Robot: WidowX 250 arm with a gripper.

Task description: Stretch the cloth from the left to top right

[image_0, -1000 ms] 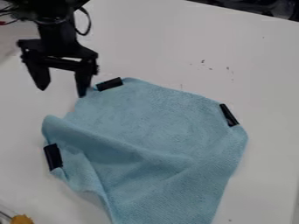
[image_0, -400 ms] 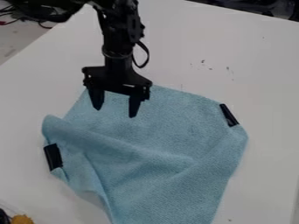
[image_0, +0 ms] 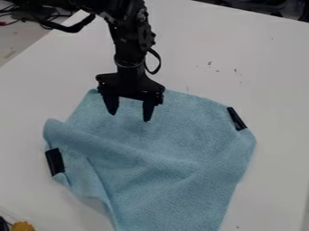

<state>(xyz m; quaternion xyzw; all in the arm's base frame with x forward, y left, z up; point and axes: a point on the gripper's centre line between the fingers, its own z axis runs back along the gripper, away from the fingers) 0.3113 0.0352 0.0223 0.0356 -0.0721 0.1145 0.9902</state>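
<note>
Hand moved right, now over the cloth's far part

Your black two-finger hand (image_0: 129,117) has come across from just past the upper-left edge of the light blue woven cloth (image_0: 163,144), where it was a second ago, and has edged a touch further right since the last frame. The cloth itself looks just as it did.

You have the hand spread, its two fingers pointing down with blue fabric visible in the gap and nothing pinched between them. You can't tell from here whether the tips touch the cloth. The black jointed arm (image_0: 131,43) comes in from beyond the cloth's far side.

You'll find the cloth on the white bench (image_0: 181,40), its far part fairly flat. A raised fold runs from its left edge down toward its middle, and more creases lie in its near part. One black strip (image_0: 236,118) sits at the cloth's right edge, near the upper corner; another black strip (image_0: 55,161) sits at its left edge, beside the fold.

Well off the cloth's near left side, you can see part of a yellow-orange object (image_0: 23,226). Past its far left side are some dark cables (image_0: 12,18), beyond the bench.
</note>
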